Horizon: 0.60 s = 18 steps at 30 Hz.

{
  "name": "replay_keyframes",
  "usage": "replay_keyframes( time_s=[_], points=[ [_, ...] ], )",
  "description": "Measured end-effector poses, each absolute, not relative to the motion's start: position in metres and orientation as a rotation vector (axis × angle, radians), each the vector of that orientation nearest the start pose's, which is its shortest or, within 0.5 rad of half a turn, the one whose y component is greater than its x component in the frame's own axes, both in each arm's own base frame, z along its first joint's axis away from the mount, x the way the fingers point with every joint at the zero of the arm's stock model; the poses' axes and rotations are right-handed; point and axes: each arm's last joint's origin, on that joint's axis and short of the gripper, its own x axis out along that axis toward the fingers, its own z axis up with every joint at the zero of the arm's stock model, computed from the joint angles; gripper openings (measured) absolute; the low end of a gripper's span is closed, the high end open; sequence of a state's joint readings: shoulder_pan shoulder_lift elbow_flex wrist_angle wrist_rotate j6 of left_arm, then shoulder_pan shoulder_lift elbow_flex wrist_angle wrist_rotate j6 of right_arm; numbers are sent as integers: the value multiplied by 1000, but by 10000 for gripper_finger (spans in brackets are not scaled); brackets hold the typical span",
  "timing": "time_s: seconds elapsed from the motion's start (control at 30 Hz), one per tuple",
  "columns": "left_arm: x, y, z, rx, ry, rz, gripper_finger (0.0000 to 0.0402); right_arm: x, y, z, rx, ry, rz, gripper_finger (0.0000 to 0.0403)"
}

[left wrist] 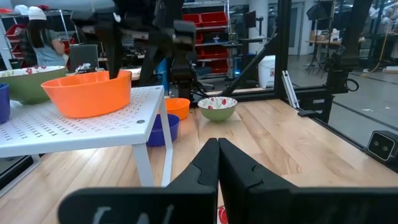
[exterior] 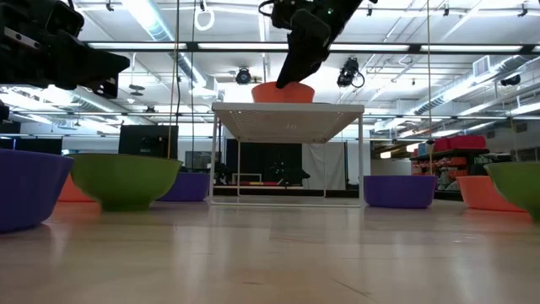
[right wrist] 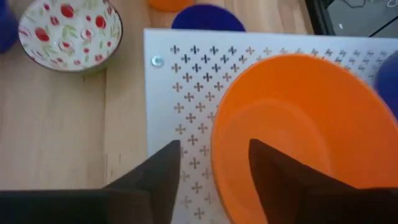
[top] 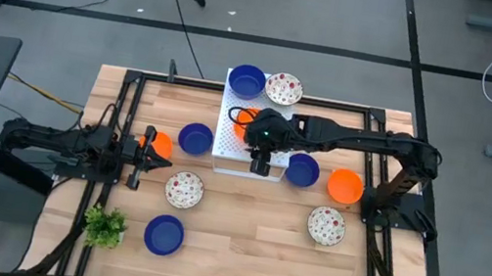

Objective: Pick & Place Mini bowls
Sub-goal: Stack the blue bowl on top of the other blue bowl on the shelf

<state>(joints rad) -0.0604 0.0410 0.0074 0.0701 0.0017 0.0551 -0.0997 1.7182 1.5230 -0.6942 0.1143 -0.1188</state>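
Orange mini bowl [right wrist: 292, 130] on white perforated board [right wrist: 180, 74], rim between spread right jaws, left jaws pressed together.

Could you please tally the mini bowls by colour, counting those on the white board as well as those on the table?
Blue bowls: 4
Orange bowls: 3
White bowls with red speckles: 3
Total: 10
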Motion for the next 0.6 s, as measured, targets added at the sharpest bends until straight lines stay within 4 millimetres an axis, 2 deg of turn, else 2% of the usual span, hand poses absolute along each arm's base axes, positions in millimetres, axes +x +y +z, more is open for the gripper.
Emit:
replay_keyframes(
  time_s=[0.13,0.3,0.43,0.6],
  points=[
    [100,-6,170,54,-38,-61,5,358,-38,321,-104,840,-156,225],
    [100,-6,170,54,-39,-61,5,336,-26,354,-55,734,-160,230],
    [100,-6,170,54,-38,-61,5,319,2,371,-21,697,-104,223],
    [100,-6,170,54,-39,-61,5,305,52,373,-10,727,25,215]
  ],
)
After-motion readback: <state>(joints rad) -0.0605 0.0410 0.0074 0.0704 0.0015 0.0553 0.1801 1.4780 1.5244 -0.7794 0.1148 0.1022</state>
